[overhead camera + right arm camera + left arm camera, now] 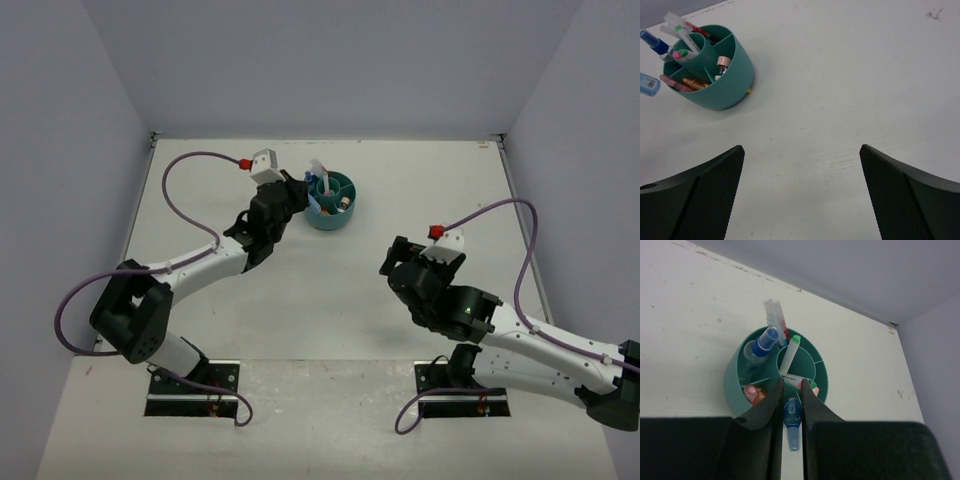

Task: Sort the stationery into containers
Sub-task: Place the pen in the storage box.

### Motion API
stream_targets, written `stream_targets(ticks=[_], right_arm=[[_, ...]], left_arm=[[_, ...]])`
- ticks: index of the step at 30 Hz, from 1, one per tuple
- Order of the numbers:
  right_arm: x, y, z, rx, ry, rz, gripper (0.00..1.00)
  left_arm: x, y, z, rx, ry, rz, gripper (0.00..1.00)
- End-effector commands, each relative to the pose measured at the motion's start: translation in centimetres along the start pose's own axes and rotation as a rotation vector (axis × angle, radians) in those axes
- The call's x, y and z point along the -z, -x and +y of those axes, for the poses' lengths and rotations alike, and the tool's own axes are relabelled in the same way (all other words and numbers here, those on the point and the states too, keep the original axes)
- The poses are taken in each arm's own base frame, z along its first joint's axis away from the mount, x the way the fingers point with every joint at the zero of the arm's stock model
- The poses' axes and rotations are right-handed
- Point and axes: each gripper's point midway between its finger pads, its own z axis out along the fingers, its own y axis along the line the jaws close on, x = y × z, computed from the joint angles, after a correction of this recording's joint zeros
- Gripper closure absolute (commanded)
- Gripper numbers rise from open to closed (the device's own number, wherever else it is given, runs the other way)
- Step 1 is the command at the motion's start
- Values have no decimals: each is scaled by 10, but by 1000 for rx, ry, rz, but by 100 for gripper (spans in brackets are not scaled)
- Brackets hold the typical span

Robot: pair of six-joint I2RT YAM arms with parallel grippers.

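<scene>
Your left gripper (pixel 791 386) sits at the near rim of the teal organiser (pixel 734 382), jaws clamped on a blue marker (pixel 792 415) just outside its wall. The organiser holds a blue-capped pen (pixel 762 342), a green-capped pen (pixel 788 360), a pink marker (pixel 671 83) and an orange marker (pixel 696 83). Your right gripper (pixel 801 148) is well right of the organiser, jaws spread wide.

Teal round organiser (pixel 331 218) sits upright on the tabletop (pixel 690 315), well stocked. A green-capped pen (pixel 790 354) leans in its central cup. A blue-capped pen (pixel 765 342) and a red pen (pixel 776 316) tilt out of the compartment beyond. Orange and pink markers (pixel 690 83) lie in another. One blue marker (pixel 792 416) hangs just outside the rim, pinched in the left tool (pixel 791 385).
</scene>
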Motion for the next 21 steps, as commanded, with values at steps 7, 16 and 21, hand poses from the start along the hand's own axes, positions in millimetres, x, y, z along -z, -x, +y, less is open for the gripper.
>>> stream_targets(ticks=[7, 16, 21], right_arm=[[1, 9, -11, -71, -29, -49, 1], [1, 7, -9, -60, -22, -38, 1], [-1, 3, -3, -21, -27, -22, 1]], left_arm=[[-39, 11, -1, 13, 35, -133, 100], [-52, -8, 8, 27, 47, -135, 100], [-56, -12, 11, 16, 58, -131, 94]])
